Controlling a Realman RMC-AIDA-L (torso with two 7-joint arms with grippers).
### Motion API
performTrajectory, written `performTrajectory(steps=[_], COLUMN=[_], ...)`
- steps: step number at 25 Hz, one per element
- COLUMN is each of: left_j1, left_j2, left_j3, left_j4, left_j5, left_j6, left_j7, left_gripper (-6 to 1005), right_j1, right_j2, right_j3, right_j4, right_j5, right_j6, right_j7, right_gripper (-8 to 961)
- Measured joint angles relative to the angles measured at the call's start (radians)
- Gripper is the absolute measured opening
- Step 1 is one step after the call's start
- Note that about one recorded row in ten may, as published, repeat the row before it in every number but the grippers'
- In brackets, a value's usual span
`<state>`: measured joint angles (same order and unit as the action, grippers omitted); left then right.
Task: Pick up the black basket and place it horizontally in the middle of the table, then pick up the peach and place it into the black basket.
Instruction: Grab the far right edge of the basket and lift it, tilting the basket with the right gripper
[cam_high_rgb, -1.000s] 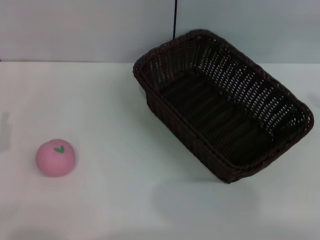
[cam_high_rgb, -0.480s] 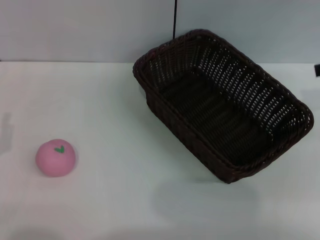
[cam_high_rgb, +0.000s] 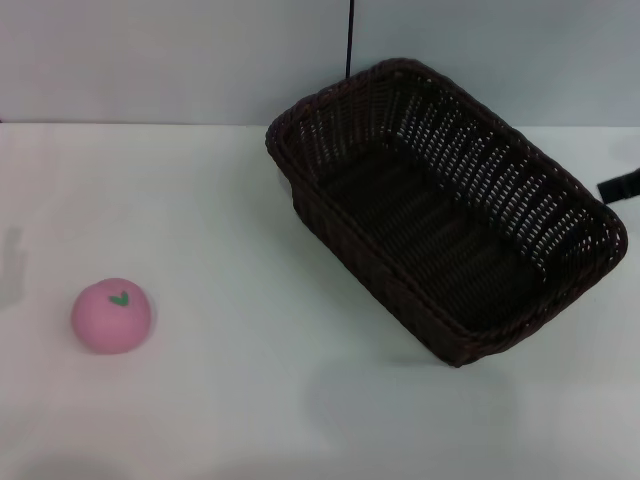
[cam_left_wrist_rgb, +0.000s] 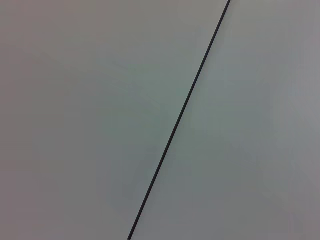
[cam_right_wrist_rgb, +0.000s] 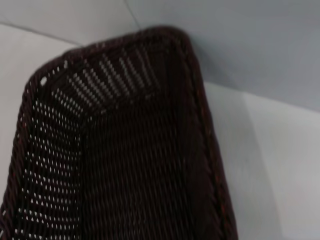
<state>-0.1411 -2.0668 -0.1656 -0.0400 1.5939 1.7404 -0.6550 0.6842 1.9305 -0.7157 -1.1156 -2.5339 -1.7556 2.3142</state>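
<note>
Where the head view reaches its right edge, a small dark part juts in just beside the far right rim of the black basket; it is most likely the tip of the right gripper, but nearly all of it is cut off, so I cannot tell how its fingers stand or whether it touches the rim. The basket sits on the white bench toward the back right, turned at a slant, its long axis running from the back centre down toward the front right. It rests open side up and nothing lies inside it. Its far corner covers the foot of a thin dark line that runs up the pale wall behind.

The peach lies alone at the front left of the bench, well apart from the basket, its green leaf mark facing up.

The right wrist view looks down into one rounded end of the basket, with the braided rim and the openwork side plain to see and a strip of bench beyond; none of that arm's own fingers show there. The left wrist view holds only a pale surface crossed by a thin dark line, and the left gripper appears in no view
</note>
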Motion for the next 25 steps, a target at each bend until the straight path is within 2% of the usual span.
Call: performTrajectory(steps=[10,18,25], left_j1=[-0.006,-0.010,-0.011], left_j2=[-0.001,0.000,-0.001], left_j3=[0.002,0.002,0.002], left_j4=[-0.001,-0.001,-0.001], left_j5=[0.001,0.001,0.001], left_j6=[-0.001,-0.007,-0.012], left_j7=[-0.009,-0.015,-0.015], left_gripper=[476,471,468], right_j1=[0.001,-0.002,-0.006], right_j2=[0.016,0.029,0.030], right_j3=[-0.050,-0.054,-0.054], right_j4=[0.145,0.162,0.169], right_j5=[-0.014,-0.010,-0.010], right_j6=[0.108,0.117,0.117], right_j7=[-0.010,-0.037,-0.047], right_gripper=[803,802,571])
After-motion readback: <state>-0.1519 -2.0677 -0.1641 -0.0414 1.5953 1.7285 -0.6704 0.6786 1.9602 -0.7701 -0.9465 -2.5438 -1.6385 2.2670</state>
